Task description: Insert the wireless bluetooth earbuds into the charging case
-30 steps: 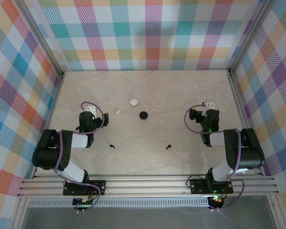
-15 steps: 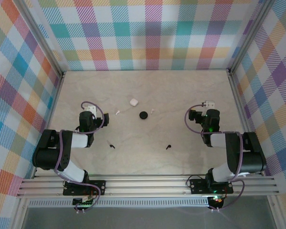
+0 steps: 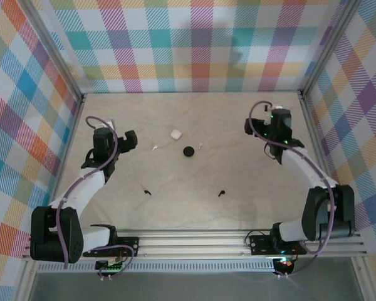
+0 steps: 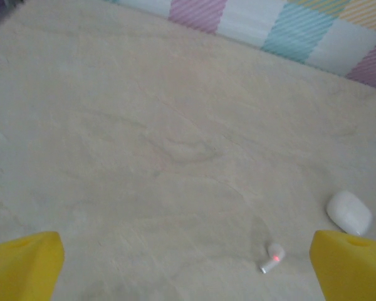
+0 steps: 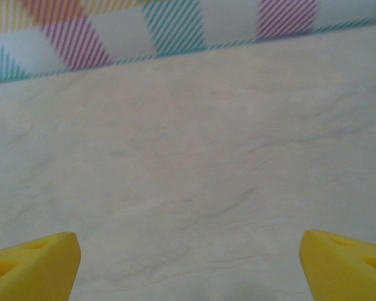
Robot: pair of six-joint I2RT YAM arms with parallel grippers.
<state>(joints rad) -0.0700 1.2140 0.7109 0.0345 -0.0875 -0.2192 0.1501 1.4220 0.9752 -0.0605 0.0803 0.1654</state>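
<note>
Two white earbuds lie mid-table: one (image 3: 154,148) left of the black round case (image 3: 188,151), the other (image 3: 200,146) right of it. A white case (image 3: 175,133) sits just behind. Two black earbuds (image 3: 147,191) (image 3: 221,193) lie nearer the arm bases. My left gripper (image 3: 113,130) hangs open and empty, left of the white earbud. In the left wrist view that earbud (image 4: 272,258) glows red near the right yellow fingertip (image 4: 351,263), with the white case (image 4: 349,212) beyond it. My right gripper (image 3: 273,114) is open and empty over bare table at the far right (image 5: 188,263).
Plaid walls (image 3: 194,44) enclose the marble tabletop (image 3: 194,175) on three sides. Aluminium rails (image 3: 194,241) run along the near edge by the arm bases. Free room lies between the two black earbuds and around the cases.
Both arms have stretched out from their folded poses. The left gripper moved straight up, the right gripper moved toward the far wall. Earbuds and cases have not moved.
</note>
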